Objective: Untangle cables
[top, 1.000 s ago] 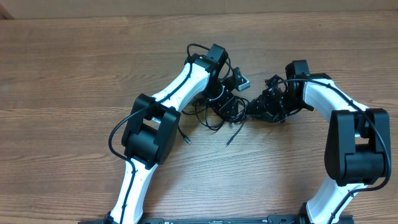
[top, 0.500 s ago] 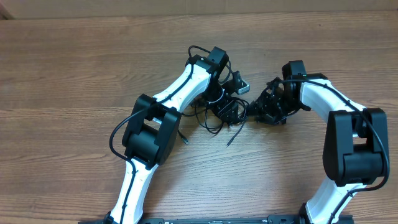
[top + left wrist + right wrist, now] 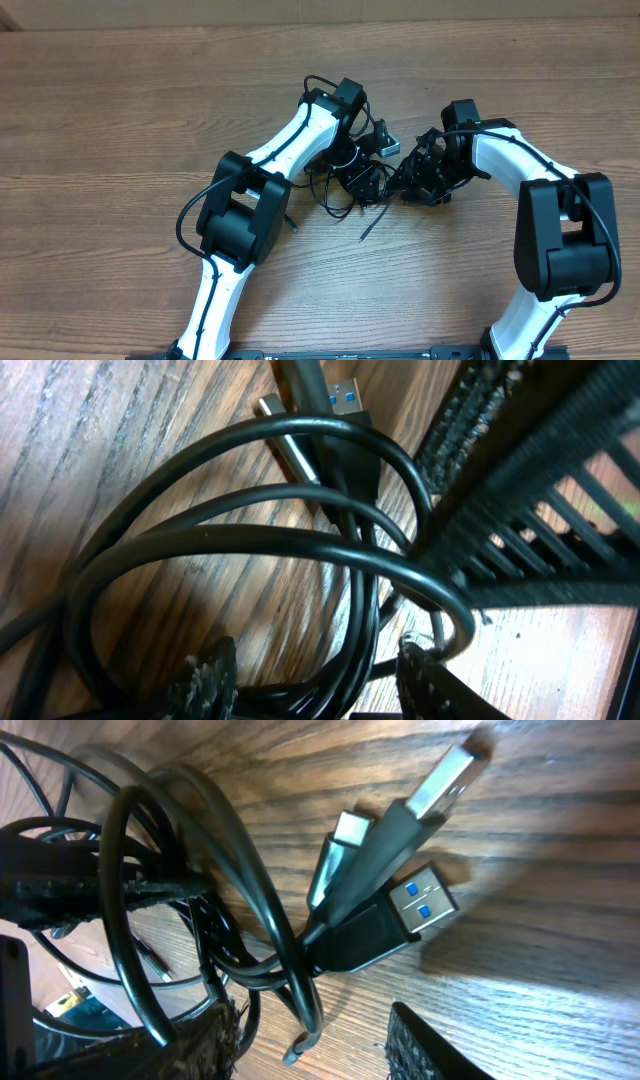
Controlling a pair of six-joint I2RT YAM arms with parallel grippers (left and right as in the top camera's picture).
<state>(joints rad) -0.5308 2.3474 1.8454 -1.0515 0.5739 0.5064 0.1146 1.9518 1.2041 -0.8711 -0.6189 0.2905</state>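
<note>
1. Overhead: both my arms fold in over the wooden worktop (image 3: pixel 120 100). My left claw (image 3: pixel 362 182) and right claw (image 3: pixel 415 182) sit close together at the cables (image 3: pixel 338 198), a small black knot mid-worktop. That placement probably lets me pull from two sides. One loose end trails toward my base.
2. Left wrist: left claw spread, straddling several cords, no pinch visible. The cords are smooth, round, glossy black, lying in overlapping loops on the wood grain. A blue USB-A plug (image 3: pixel 340 395) and a silver plug (image 3: pixel 285 435) lie at the top. The ribbed black finger of my right claw crosses the loops at upper right.
3. Right wrist: right claw spread, nothing clamped. A bent cord tip sits between its rough pads (image 3: pixel 205 1040). Three plugs fan out just beyond: the blue USB-A, a flat metal plug (image 3: pixel 445 775), and a small USB-C plug (image 3: pixel 340 845). I judge a plug end the easiest thing to draw free.
</note>
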